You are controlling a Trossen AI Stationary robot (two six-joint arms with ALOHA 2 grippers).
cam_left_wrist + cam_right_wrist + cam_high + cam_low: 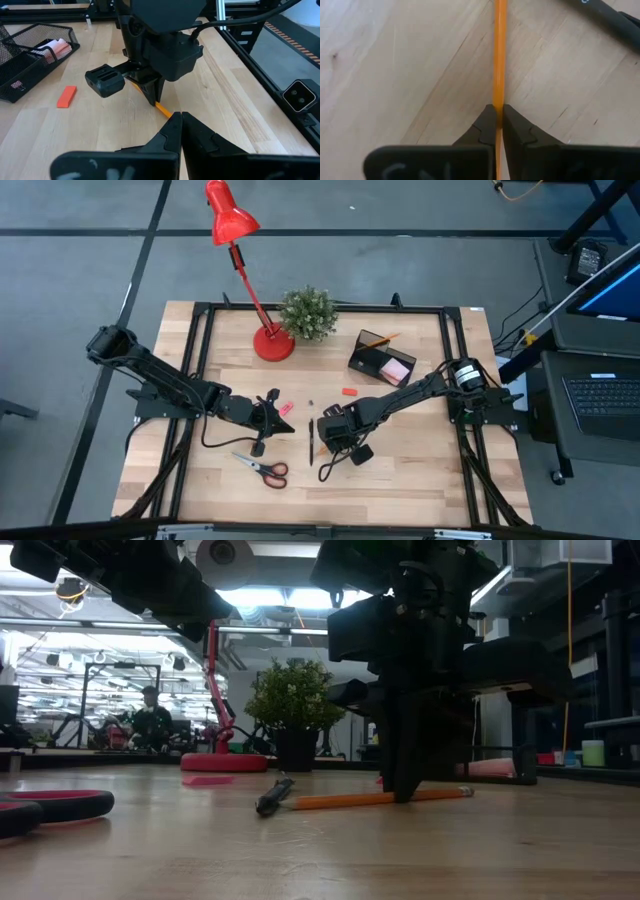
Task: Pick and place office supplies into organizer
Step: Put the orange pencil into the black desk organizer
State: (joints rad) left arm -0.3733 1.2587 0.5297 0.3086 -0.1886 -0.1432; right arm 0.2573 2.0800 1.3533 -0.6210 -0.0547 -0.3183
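Right end effector (496, 117): closed around an orange pencil (499, 55) lying flat on the table (400, 470).
Left end effector (181, 120): closed, empty, waiting just beside the right one.
Organizer (380, 358): well beyond the right end effector, holding a pink sticky-note pad (394, 369) and another pencil.
Left to do: a black pen (311, 438) just beside it, scissors (264, 468) and erasers (349, 392) farther off.
Progress: partly done, judging by this.

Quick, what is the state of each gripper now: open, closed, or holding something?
Left gripper: closed, holding nothing.
Right gripper: closed on the thin orange pencil lying on the wooden table.
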